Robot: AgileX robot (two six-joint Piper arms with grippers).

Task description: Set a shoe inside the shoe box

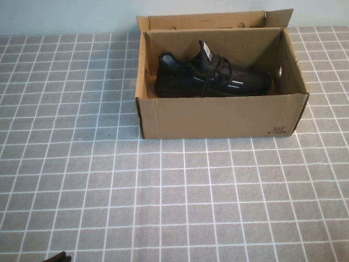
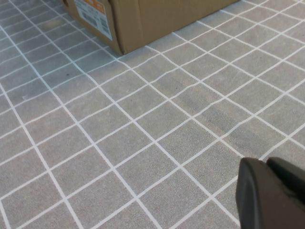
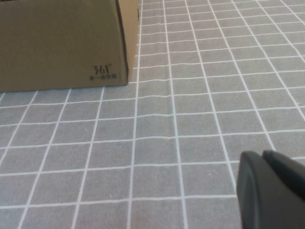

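Black shoe (image 1: 212,76) lies inside your open shoe box (image 1: 218,115); left gripper (image 2: 267,164) and right gripper (image 3: 262,157) hover clenched, empty, over the table (image 1: 163,191)

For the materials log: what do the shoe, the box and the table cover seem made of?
The shoe: black knit fabric, matte, mesh-like upper.
The shoe box: brown cardboard, matte, folded flaps.
Table cover: looks like grey cloth with a white grid, faintly rippled.
Left gripper and right gripper, both shut, hover over it.
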